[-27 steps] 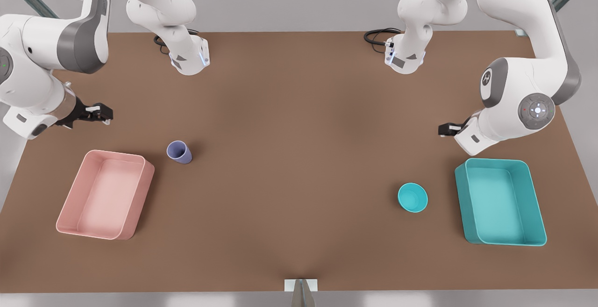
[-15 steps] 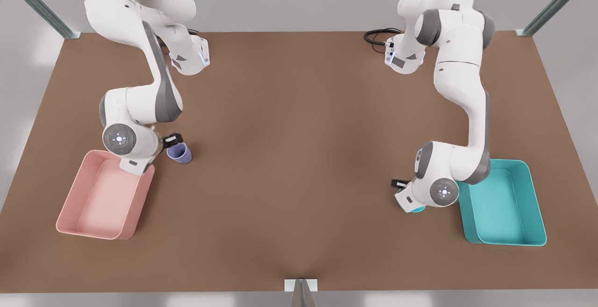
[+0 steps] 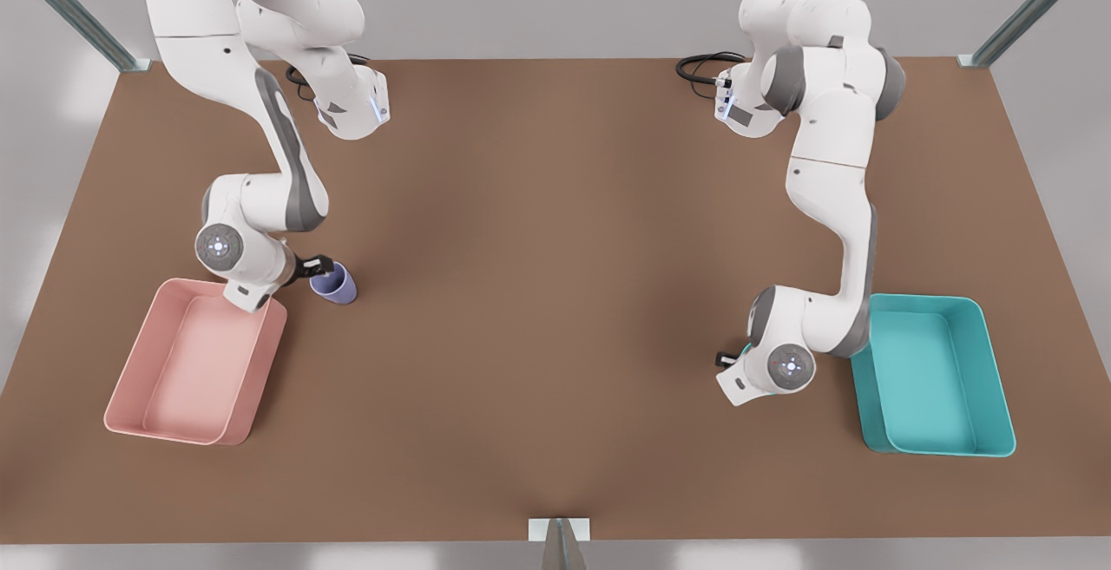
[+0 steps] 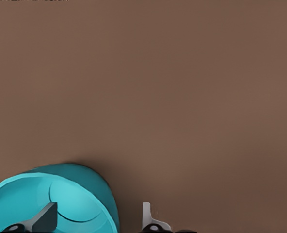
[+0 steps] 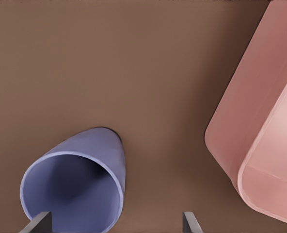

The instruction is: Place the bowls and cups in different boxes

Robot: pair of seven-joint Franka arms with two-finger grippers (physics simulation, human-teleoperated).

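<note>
Pale pink box (image 3: 195, 362) at the front view's left: shallow, rectangular, rounded corners, nothing in it, long axis slightly tilted; one rounded corner and wall also seen in the right wrist view (image 5: 260, 145). Just beside its far right corner, lavender cup (image 3: 334, 283), tapered, no handle, upright on the brown table (image 3: 555, 232), mouth open upward, inside bare (image 5: 75, 184). Right gripper (image 3: 319, 264) low at the cup's rim, spread wide, one finger (image 5: 39, 224) over the cup's mouth and the other (image 5: 191, 224) outside its wall on the pink box's side; rim wall between them, nothing clamped. Wrist housing of that arm overhangs the pink box's far right corner. Broad bare tabletop through the middle, nothing standing between the two work areas. Toward the front view's right, teal bowl (image 4: 56, 201), small, round, mostly hidden in the front view under the arm's wrist, only a sliver of rim visible (image 3: 745, 350). Left gripper (image 3: 725, 359) down at the bowl, spread wide, one finger (image 4: 45, 217) inside the bowl and the other (image 4: 147, 218) outside its wall, not closed on it. Teal box (image 3: 933, 375) just beside that arm's wrist, nothing in it, near the table's right edge. Bowl near the teal box, not touching it.
</note>
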